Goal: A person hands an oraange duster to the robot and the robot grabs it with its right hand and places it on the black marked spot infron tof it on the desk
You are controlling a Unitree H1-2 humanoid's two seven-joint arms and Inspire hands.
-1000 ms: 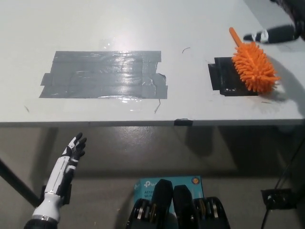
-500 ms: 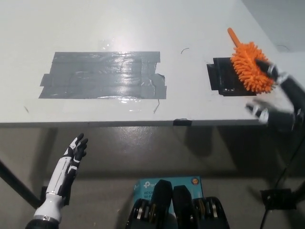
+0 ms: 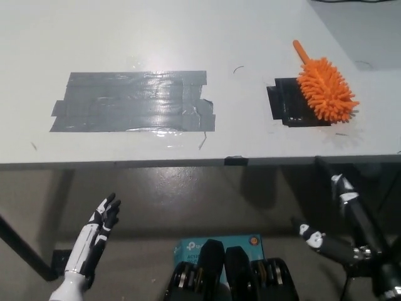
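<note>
**Duster resting on black mark, both hands below desk edge**

White desk (image 3: 188, 37) over a grey floor. Lower left: white left hand (image 3: 100, 221), below the desk edge, empty, fingers spread. On the desk's left half, a wide patch of grey tape (image 3: 131, 101). At bottom centre, a teal box (image 3: 241, 241) on the floor; its print is unreadable. Right: orange duster (image 3: 324, 88) lies partly over the black marked spot (image 3: 289, 104), handle pointing away. Lower right: black right hand (image 3: 335, 216), empty, fingers apart, well clear of the duster.

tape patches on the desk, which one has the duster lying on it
The small black tape patch on the right, under the orange duster. The large grey tape patch at left is bare.
</note>
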